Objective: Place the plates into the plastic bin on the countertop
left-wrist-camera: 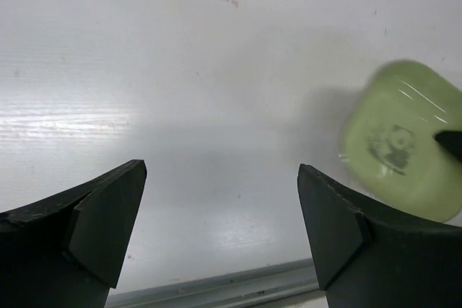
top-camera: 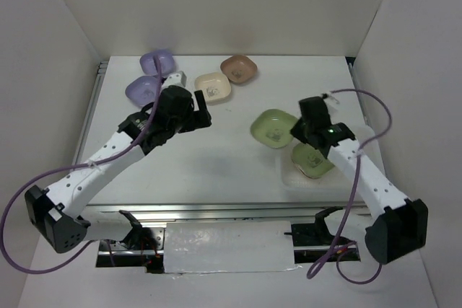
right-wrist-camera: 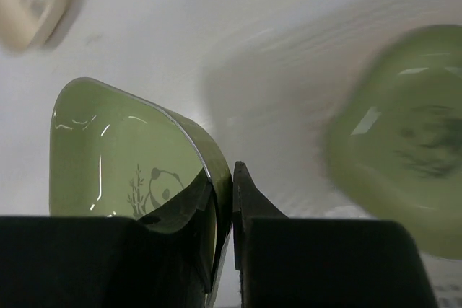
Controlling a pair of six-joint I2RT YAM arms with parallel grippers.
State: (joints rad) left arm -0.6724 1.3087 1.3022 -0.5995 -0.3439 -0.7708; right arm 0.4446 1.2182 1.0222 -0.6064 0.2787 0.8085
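My right gripper is shut on the rim of a green plate with a panda print, one finger inside and one outside; the wrist view shows it tilted and held above the countertop. A second green plate lies in the translucent plastic bin at the right, also blurred in the right wrist view. Two purple plates, a cream plate and a brown plate sit at the back. My left gripper is open and empty over the bare countertop.
White walls enclose the countertop on three sides. A metal rail runs along the near edge and another along the left edge. Purple cables loop from both arms. The held green plate also shows in the left wrist view.
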